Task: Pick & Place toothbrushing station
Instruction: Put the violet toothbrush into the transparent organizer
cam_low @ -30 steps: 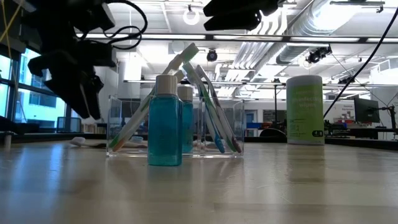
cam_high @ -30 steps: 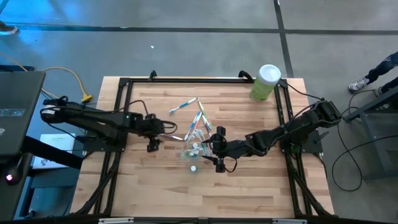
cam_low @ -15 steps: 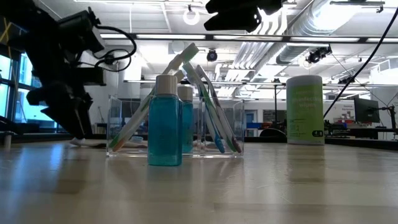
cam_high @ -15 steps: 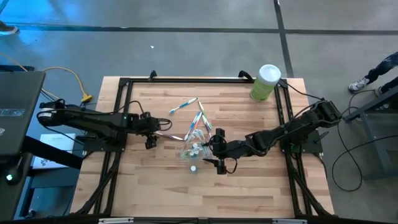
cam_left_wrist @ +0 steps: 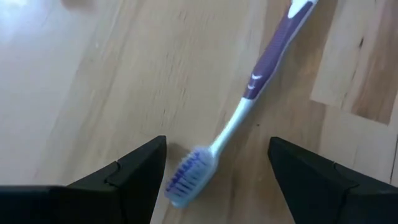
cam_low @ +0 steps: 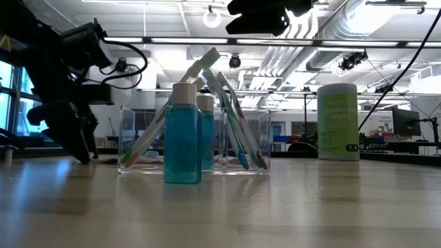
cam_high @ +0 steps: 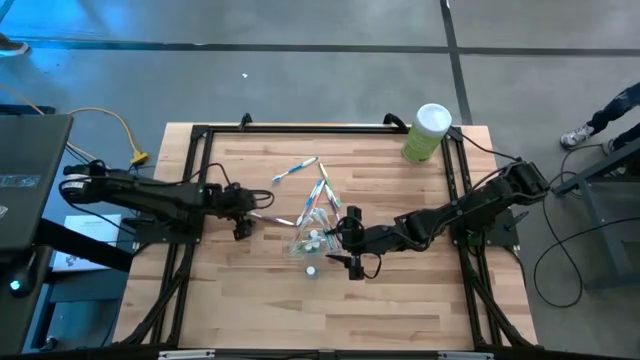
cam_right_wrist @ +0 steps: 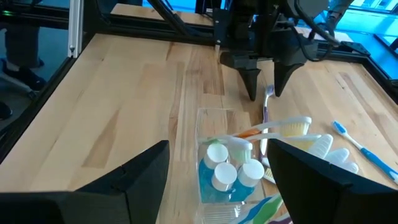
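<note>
Left gripper (cam_left_wrist: 214,171) hangs wide open straddling the brush head of a purple toothbrush (cam_left_wrist: 249,93) lying left of the clear holder (cam_high: 312,240), so closing on the slick head could just squirt it away.

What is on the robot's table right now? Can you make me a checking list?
Surface: light wooden table inside a black frame.
Job's things: small clear plastic holder with white-capped blue bottles and leaning toothbrushes; one more blue bottle stands in front of it; purple-and-white toothbrush lies flat beside it; blue toothbrush lies farther off.
Clutter: tall green canister with white lid at a table corner.
Grippers: left gripper open, low over the purple toothbrush, its bristle end between the fingers; right gripper open beside the holder.
Cables: yellow cable on the floor.
Surroundings: grey floor, a person's shoe.
</note>
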